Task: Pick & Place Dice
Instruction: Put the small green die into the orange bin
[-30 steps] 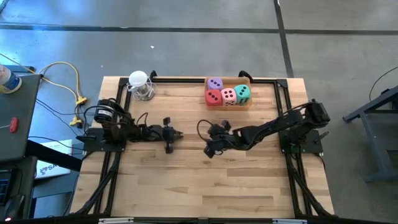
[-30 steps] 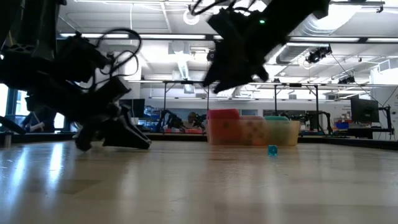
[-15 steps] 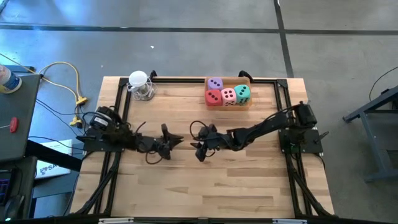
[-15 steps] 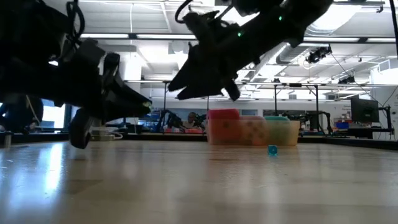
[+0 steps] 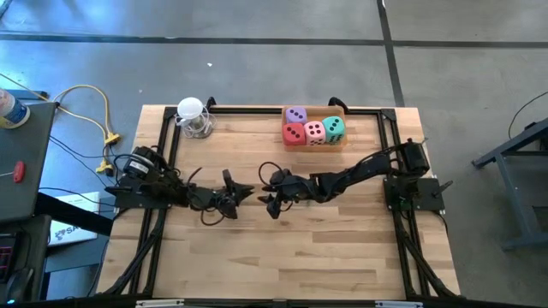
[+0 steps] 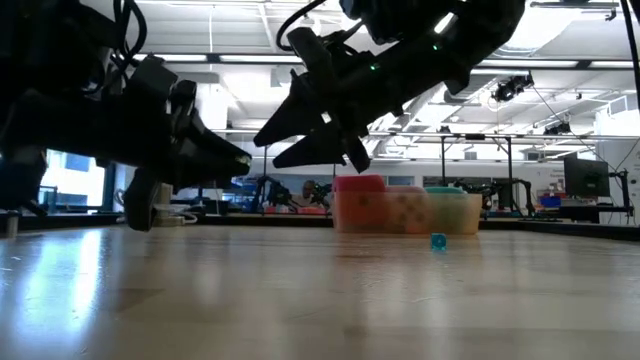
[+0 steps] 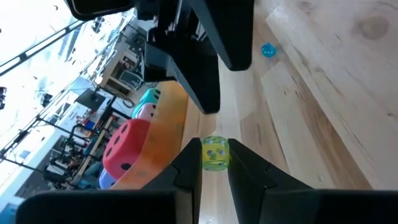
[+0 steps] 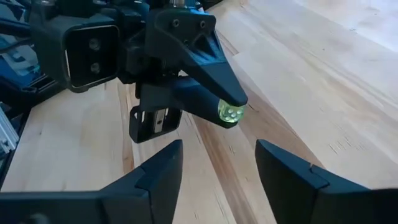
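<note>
The four dice, red (image 5: 294, 134), purple (image 5: 296, 115), pink (image 5: 315, 131) and teal-green (image 5: 334, 128), sit in a shallow tan box (image 5: 341, 143) at the table's far edge, and no gripper touches them. My left gripper (image 5: 248, 192) hovers mid-table, shut on a tiny yellow-green translucent bead with dots (image 7: 215, 154). My right gripper (image 5: 268, 202) faces it from the right, open, with its fingers (image 8: 163, 163) spread just short of the bead (image 8: 231, 112). In the low view both grippers hang above the tabletop, the left (image 6: 243, 160) and the right (image 6: 272, 152). My left gripper pinches the tiny yellow-green bead (image 8: 231, 113) between its two fingers, only at their free ends (image 8: 217, 93). The fingers lie about level and point toward the table's right. The bead is lifted clear of the table.
A tiny blue bead (image 6: 437, 241) lies on the wood in front of the box, also seen in the left wrist view as a blue bead (image 7: 268, 50). A wire stand with a white ball (image 5: 193, 118) stands at the far left corner. Black frame rails (image 5: 257, 109) border the table.
My left gripper has risen off the tabletop, turned about its axis and shifted slightly toward the near edge. My right gripper has moved toward the table's left and come down to face the left gripper tip to tip. The dice in the box have not moved.
</note>
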